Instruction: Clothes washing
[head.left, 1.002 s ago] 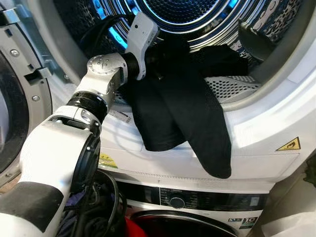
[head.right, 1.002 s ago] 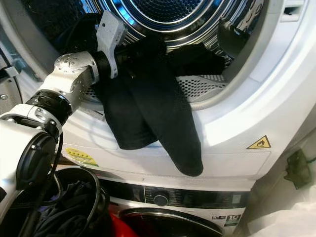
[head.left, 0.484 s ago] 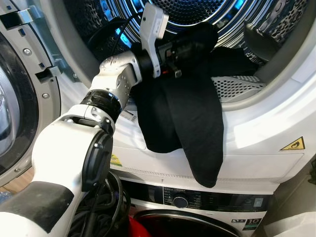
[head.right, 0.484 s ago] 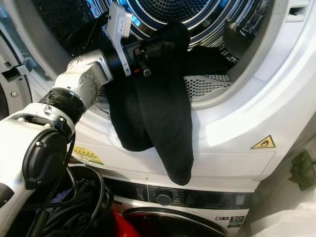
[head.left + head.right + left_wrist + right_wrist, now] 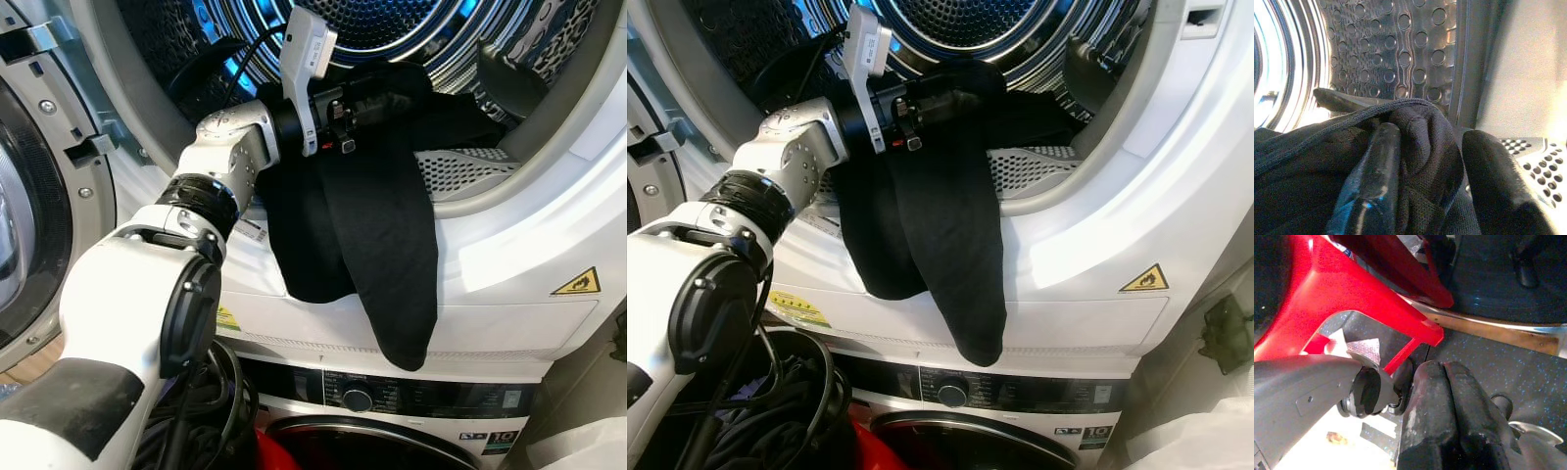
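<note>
Left end effector (image 5: 1420,161) is up at the mouth of the dryer drum (image 5: 392,29), its two black fingers (image 5: 1371,181) pinched on a fold of the black garment (image 5: 377,235), dark knit cloth bunched between them. The left arm reaches up and forward from the shoulder, silver wrist bent toward the opening. From the grip, the garment spills down over the white door rim (image 5: 509,245) in two long soft legs, hanging below the end effector. Beyond the fingertips, the drum wall is shiny metal, dimpled and perforated. Just beside the grip sits a perforated white lint panel (image 5: 460,171). Right end effector (image 5: 1449,416) hangs low, fingers pressed together, near a red plastic stool (image 5: 1352,298) over dark speckled floor (image 5: 1498,362).
</note>
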You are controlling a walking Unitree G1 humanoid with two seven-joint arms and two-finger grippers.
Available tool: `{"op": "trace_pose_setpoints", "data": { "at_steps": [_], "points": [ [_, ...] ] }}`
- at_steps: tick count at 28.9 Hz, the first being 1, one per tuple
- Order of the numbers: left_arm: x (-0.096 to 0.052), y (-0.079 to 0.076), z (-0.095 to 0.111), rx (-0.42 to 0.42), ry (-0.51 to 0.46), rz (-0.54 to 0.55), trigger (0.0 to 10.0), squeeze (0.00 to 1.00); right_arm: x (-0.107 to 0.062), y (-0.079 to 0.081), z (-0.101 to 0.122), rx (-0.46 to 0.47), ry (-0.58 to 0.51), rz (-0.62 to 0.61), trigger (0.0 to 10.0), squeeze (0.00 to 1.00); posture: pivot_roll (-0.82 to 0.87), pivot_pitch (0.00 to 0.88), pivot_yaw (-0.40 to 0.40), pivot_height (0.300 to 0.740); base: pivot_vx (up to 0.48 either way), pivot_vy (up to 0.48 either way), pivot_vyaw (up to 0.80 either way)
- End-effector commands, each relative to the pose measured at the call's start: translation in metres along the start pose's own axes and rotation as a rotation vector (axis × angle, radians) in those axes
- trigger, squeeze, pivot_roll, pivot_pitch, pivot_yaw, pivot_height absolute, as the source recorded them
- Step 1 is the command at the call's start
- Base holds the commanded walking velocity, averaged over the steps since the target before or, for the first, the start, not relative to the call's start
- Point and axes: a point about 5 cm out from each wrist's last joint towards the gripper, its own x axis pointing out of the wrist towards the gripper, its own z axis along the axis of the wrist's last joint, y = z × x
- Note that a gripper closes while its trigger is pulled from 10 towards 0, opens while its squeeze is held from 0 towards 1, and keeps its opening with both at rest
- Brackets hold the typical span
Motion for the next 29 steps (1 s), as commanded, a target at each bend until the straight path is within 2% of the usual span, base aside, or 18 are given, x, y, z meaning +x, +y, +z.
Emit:
{"op": "trace_pose_setpoints", "data": {
  "at_steps": [1, 5, 6, 7, 10, 11, 16, 17, 18, 19, 20, 21, 22, 26, 27, 29],
  "points": [
    [-0.01, 0.005, -0.002, 0.018, 0.04, 0.004, 10.0, 1.0, 0.0, 0.0, 0.004, 0.013, -0.027, -0.003, 10.0, 0.0, 0.04, 0.0, 0.158, 0.74, 0.0, 0.0, 0.0],
    [-0.013, 0.005, -0.005, 0.014, 0.047, 0.013, 10.0, 1.0, 0.0, -0.012, 0.016, 0.024, -0.087, -0.014, 10.0, 0.0, 0.04, 0.0, 0.149, 0.74, 0.0, 0.0, 0.0],
    [-0.013, 0.005, -0.007, 0.012, 0.049, 0.013, 10.0, 1.0, -0.001, -0.016, 0.022, 0.038, -0.121, 0.015, 10.0, 0.0, 0.03, 0.0, 0.147, 0.74, 0.0, 0.0, 0.0],
    [-0.014, 0.005, -0.008, 0.012, 0.053, 0.013, 10.0, 1.0, -0.002, -0.019, 0.026, 0.018, -0.142, 0.083, 10.0, 0.0, 0.03, 0.0, 0.143, 0.74, 0.0, 0.0, 0.0],
    [-0.014, 0.005, -0.009, 0.013, 0.057, 0.017, 10.0, 1.0, -0.005, -0.022, 0.027, -0.021, -0.15, 0.188, 10.0, 0.0, 0.03, 0.0, 0.14, 0.74, 0.0, 0.0, 0.0],
    [-0.014, 0.005, -0.009, 0.012, 0.055, 0.019, 10.0, 1.0, -0.006, -0.021, 0.025, -0.053, -0.144, 0.265, 10.0, 0.0, 0.03, 0.0, 0.139, 0.74, 0.0, 0.0, 0.0],
    [-0.014, 0.005, -0.01, 0.01, 0.051, 0.016, 10.0, 1.0, -0.011, -0.014, 0.035, -0.066, -0.192, 0.493, 10.0, 0.0, 0.03, 0.0, 0.125, 0.74, 0.0, 0.0, 0.0],
    [-0.015, 0.005, -0.01, 0.009, 0.051, 0.02, 10.0, 1.0, -0.014, -0.01, 0.041, -0.071, -0.211, 0.595, 10.0, 0.0, 0.03, 0.0, 0.122, 0.74, 0.0, 0.0, 0.0],
    [-0.015, 0.005, -0.01, 0.009, 0.051, 0.02, 10.0, 1.0, -0.014, -0.01, 0.041, -0.071, -0.211, 0.595, 10.0, 0.0, 0.03, 0.0, 0.122, 0.74, 0.0, 0.0, 0.0],
    [-0.015, 0.006, -0.011, 0.008, 0.051, 0.023, 10.0, 1.0, -0.016, -0.008, 0.043, -0.103, -0.214, 0.653, 10.0, 0.0, 0.03, 0.0, 0.123, 0.74, 0.0, 0.0, 0.0],
    [-0.016, 0.006, -0.012, 0.007, 0.052, 0.025, 10.0, 1.0, -0.019, -0.006, 0.046, -0.184, -0.216, 0.74, 10.0, 0.0, 0.02, 0.0, 0.121, 0.74, 0.0, 0.0, 0.0],
    [-0.016, 0.006, -0.012, 0.006, 0.053, 0.024, 10.0, 1.0, -0.02, -0.005, 0.047, -0.201, -0.214, 0.775, 10.0, 0.0, 0.02, 0.0, 0.12, 0.74, 0.0, 0.0, 0.0],
    [-0.016, 0.006, -0.012, 0.006, 0.052, 0.022, 10.0, 1.0, -0.024, -0.003, 0.053, -0.21, -0.228, 0.855, 10.0, 0.0, 0.02, 0.0, 0.119, 0.74, 0.0, 0.0, 0.0],
    [-0.016, 0.006, -0.011, 0.005, 0.047, 0.023, 10.0, 1.0, -0.032, -0.001, 0.063, -0.215, -0.26, 1.005, 10.0, 0.0, 0.02, 0.0, 0.116, 0.74, 0.0, 0.0, 0.0],
    [-0.016, 0.006, -0.012, 0.004, 0.046, 0.024, 10.0, 1.0, -0.039, 0.002, 0.069, -0.233, -0.292, 1.098, 10.0, 0.0, 0.02, 0.0, 0.114, 0.74, 0.0, 0.0, 0.0],
    [-0.016, 0.005, -0.013, 0.005, 0.049, 0.021, 10.0, 1.0, -0.049, 0.005, 0.078, -0.249, -0.345, 1.192, 10.0, 0.0, 0.03, 0.0, 0.109, 0.74, 0.0, 0.0, 0.0]
  ]
}}
